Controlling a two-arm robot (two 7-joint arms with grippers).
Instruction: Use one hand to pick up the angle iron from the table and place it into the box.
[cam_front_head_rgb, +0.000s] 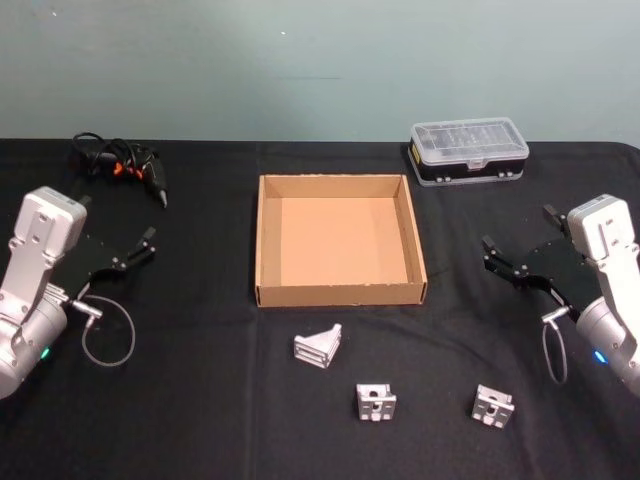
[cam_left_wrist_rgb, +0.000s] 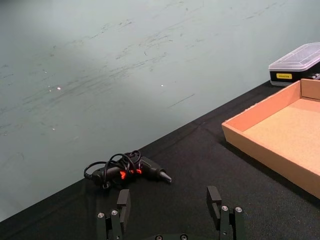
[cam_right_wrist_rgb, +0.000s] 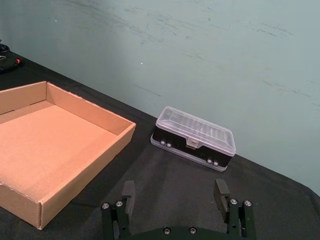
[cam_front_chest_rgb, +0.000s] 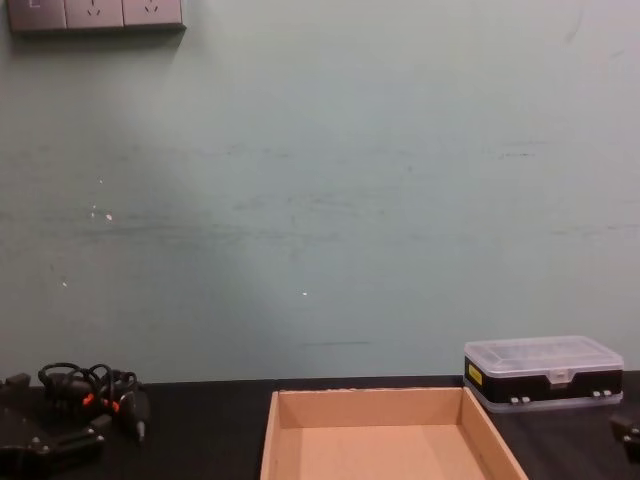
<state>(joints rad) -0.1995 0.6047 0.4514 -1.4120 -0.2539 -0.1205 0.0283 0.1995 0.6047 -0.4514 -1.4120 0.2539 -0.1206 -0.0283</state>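
The box (cam_front_head_rgb: 266, 240) sits in the middle of the table (cam_front_head_rgb: 200, 400). One angle iron (cam_front_head_rgb: 318, 346) lies just in front of it. A second angle iron (cam_front_head_rgb: 375, 402) and a third angle iron (cam_front_head_rgb: 493, 406) lie near the front edge. The left gripper (cam_left_wrist_rgb: 168, 195) hangs by the left edge and the right gripper (cam_right_wrist_rgb: 174, 187) by the right edge. Both have their fingers apart.

Your black table (cam_front_head_rgb: 200, 400) carries the cardboard box (cam_front_head_rgb: 340, 293) at its centre. From the box, you see the clear-lidded case (cam_front_head_rgb: 468, 152) at 2 o'clock, the cable bundle (cam_front_head_rgb: 125, 165) at 10, the first angle iron (cam_front_head_rgb: 318, 346) and second angle iron (cam_front_head_rgb: 375, 402) near 6, and the third angle iron (cam_front_head_rgb: 492, 406) near 5.
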